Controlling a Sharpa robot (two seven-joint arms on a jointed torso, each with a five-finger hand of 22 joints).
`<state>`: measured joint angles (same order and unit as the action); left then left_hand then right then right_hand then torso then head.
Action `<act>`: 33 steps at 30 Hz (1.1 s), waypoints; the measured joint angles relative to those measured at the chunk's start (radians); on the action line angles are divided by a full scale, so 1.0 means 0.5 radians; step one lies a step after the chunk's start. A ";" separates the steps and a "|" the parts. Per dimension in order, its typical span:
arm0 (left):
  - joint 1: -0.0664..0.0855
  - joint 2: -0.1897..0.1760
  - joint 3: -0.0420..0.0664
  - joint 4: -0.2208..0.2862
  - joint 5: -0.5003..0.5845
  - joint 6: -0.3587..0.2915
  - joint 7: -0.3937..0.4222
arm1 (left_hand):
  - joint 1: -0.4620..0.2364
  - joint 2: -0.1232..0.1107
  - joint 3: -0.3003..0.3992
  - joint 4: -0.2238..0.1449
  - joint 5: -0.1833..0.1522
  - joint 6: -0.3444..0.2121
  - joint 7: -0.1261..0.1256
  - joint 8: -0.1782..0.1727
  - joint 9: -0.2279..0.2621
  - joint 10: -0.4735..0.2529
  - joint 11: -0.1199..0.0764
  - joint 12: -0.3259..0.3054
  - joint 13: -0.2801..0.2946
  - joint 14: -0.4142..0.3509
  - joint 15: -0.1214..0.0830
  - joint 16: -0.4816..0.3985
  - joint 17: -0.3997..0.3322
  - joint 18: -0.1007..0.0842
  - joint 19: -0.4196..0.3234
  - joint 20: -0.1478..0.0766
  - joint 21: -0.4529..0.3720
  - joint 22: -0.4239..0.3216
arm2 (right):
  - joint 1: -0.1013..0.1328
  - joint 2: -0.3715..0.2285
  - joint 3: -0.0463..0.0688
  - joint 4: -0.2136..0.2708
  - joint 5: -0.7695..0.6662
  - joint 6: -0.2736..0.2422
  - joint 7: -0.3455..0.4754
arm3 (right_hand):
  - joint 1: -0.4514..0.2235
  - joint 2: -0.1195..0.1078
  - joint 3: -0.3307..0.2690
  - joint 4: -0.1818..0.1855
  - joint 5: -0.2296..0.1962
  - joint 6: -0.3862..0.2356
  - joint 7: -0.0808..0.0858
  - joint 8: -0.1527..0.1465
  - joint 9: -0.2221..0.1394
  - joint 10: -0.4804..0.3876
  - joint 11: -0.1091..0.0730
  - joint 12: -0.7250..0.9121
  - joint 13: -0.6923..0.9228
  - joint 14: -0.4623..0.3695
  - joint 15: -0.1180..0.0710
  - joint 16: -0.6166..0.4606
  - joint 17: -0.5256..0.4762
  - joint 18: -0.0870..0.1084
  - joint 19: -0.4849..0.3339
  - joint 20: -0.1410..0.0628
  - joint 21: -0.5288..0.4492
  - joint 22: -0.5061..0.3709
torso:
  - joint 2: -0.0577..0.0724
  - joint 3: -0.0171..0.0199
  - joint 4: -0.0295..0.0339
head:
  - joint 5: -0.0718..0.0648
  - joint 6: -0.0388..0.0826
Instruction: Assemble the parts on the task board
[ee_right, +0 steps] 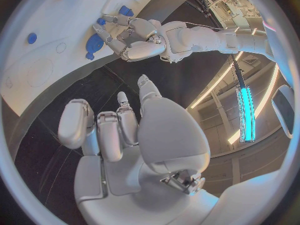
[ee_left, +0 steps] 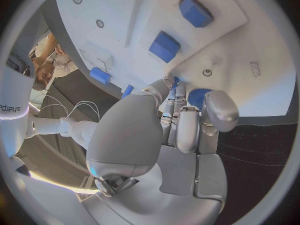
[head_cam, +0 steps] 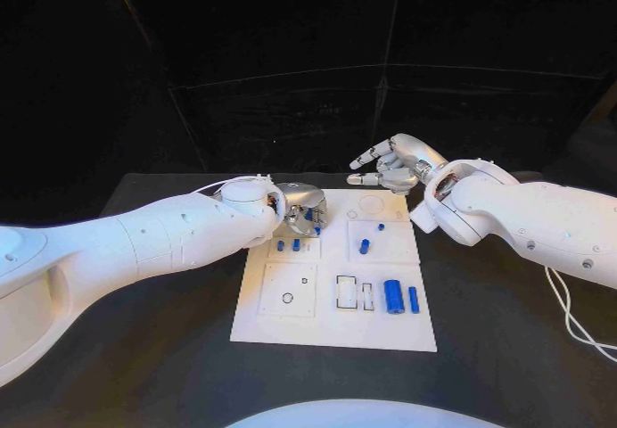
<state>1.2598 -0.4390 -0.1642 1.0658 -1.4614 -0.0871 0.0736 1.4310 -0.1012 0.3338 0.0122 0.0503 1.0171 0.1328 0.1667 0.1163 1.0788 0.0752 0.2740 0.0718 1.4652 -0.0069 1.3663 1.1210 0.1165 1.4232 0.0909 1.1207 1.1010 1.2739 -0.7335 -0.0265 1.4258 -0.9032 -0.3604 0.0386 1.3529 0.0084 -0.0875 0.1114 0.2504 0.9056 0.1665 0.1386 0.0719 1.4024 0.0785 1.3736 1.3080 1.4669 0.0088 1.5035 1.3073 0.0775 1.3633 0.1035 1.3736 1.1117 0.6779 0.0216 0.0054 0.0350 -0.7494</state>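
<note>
Left hand (head_cam: 299,209) is down on the far left part of the white board (head_cam: 334,330), fingers bunched over small blue parts (head_cam: 296,243) right under its fingertips; an actual pinch can't be confirmed. Right hand (head_cam: 392,165) hovers beyond the far edge, fingers loosely spread, holding nothing, so the left is nearer.

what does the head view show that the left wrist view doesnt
Head view alone: the right hand raised beyond the far edge of the white task board, holding nothing, and two blue cylindrical parts lying side by side near the board's near right corner.

Left wrist view alone: the left hand's fingertips from close behind, down among small blue parts, with two blue block-shaped parts on the board beyond them.

Both: the left hand low over the board's far left area. Whether it grips a part is unclear.
</note>
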 measured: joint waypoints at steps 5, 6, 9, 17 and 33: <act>0.000 0.002 0.002 -0.002 0.002 0.004 -0.015 | 0.025 0.025 0.070 -0.033 0.000 0.041 0.000 0.000 -0.003 0.043 -0.016 0.000 0.000 0.001 -0.001 0.000 0.001 0.000 0.014 -0.014 0.022 0.038 | 0.000 0.000 0.000 0.000 0.000 0.000 0.000 | 0.000 0.000 0.000 0.000 0.000 0.000 0.000 0.000 0.000 0.000 0.000 0.000 0.000 0.000 0.000 0.000 0.000 0.000 0.000 0.000 0.000 0.000 | 0.000 0.0000 -0.001 | -0.004 -0.002; 0.000 0.003 0.002 -0.003 0.002 0.004 -0.018 | 0.029 0.029 0.087 -0.038 0.000 0.046 -0.005 -0.009 -0.003 0.051 -0.011 -0.012 0.000 0.006 -0.006 0.000 0.000 0.000 0.014 -0.014 0.031 0.042 | 0.000 0.000 0.000 0.000 0.000 0.000 0.000 | 0.000 0.000 0.000 0.000 0.000 0.000 0.000 0.000 0.000 0.000 0.000 0.000 0.000 0.000 0.000 0.000 0.000 0.000 0.000 0.000 0.000 0.000 | 0.000 0.0000 -0.001 | -0.004 -0.002; 0.001 0.005 0.002 -0.007 0.004 0.007 -0.027 | 0.036 0.036 0.114 -0.055 0.000 0.060 -0.005 -0.015 -0.005 0.058 -0.018 -0.013 0.000 0.007 -0.007 0.000 -0.006 0.000 0.014 -0.014 0.036 0.049 | 0.000 0.001 0.000 0.000 0.000 0.000 0.000 | 0.000 0.000 0.000 0.000 0.000 0.000 0.000 0.000 0.000 0.000 0.000 0.000 0.000 0.000 0.000 0.000 0.000 0.000 0.000 0.000 0.000 0.000 | 0.001 0.0000 -0.001 | -0.004 -0.002; 0.001 0.010 0.003 -0.018 0.009 0.005 -0.034 | 0.038 0.038 0.167 -0.080 -0.002 0.101 -0.009 -0.015 -0.006 0.107 -0.022 -0.033 0.000 0.000 -0.015 0.000 -0.012 0.000 0.017 -0.017 0.044 0.062 | 0.000 0.002 0.000 0.000 0.000 0.001 0.000 | 0.002 0.002 -0.003 0.003 0.000 0.000 0.000 0.000 0.000 0.000 0.000 0.000 0.000 0.000 0.000 0.000 0.001 0.000 0.000 0.000 0.000 0.000 | 0.001 0.0002 -0.001 | -0.006 -0.005; -0.021 -0.092 0.093 0.101 0.095 -0.090 -0.026 | 0.014 0.057 0.188 -0.091 -0.003 0.143 -0.009 -0.023 -0.006 0.144 -0.033 -0.052 0.007 0.000 -0.015 0.000 -0.019 0.000 0.021 -0.021 0.059 0.085 | 0.000 -0.001 0.000 0.000 0.000 0.002 0.001 | 0.000 0.016 -0.005 0.005 0.000 0.000 0.000 0.000 0.000 0.000 0.000 0.000 0.000 0.000 0.000 0.000 0.001 0.000 0.000 0.000 0.000 0.000 | -0.001 -0.0006 0.003 | -0.001 0.007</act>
<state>1.2494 -0.4852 -0.1179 1.1161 -1.4142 -0.1320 0.0608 1.4379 -0.0727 0.4280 -0.0331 0.0490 1.0884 0.1285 0.1551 0.1135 1.1507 0.0588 0.2479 0.0755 1.4652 -0.0143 1.3662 1.1116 0.1166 1.4336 0.0806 1.1504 1.1435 1.2739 -0.7342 -0.0265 1.4257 -0.9031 -0.3596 0.0391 1.3529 0.0163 -0.0898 0.1138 0.2504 0.9056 0.1665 0.1386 0.0719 1.4024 0.0785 1.3736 1.3080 1.4669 0.0088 1.5035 1.3079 0.0774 1.3633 0.1035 1.3736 1.1117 0.6773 0.0213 0.0067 0.0345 -0.7458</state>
